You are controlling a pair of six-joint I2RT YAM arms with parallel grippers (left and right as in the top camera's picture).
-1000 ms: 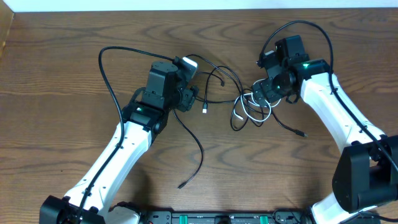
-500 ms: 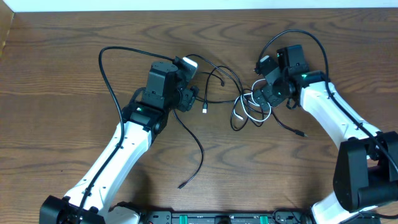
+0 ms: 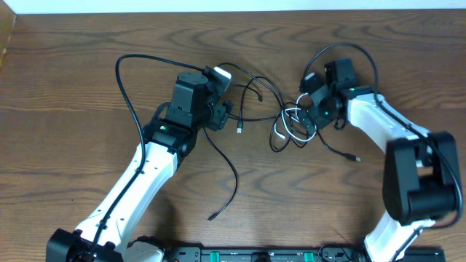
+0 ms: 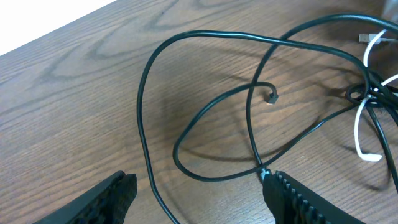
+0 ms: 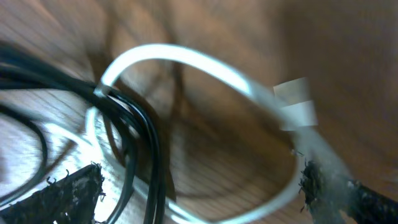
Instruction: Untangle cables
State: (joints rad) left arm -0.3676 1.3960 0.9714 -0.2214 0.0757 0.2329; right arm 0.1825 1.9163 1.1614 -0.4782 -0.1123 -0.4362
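Note:
A tangle of thin black cables (image 3: 256, 98) and one white cable (image 3: 290, 125) lies mid-table between my arms. My left gripper (image 3: 227, 113) is open at the tangle's left end; in the left wrist view black loops (image 4: 205, 112) lie ahead of its spread jaws (image 4: 199, 193), and one strand runs between them. My right gripper (image 3: 312, 108) is open, low over the knot at the right end. The right wrist view shows the white loop (image 5: 205, 68) and a bundle of black strands (image 5: 140, 134) between its fingers (image 5: 199, 186), blurred.
A black cable end (image 3: 215, 215) trails toward the table's front. Another plug end (image 3: 354, 156) lies right of the tangle. A thicker black cord (image 3: 127, 87) loops off my left arm, and one (image 3: 349, 33) off my right arm.
My right gripper has moved lower onto the knot, and its wrist has turned. My left arm has not moved.

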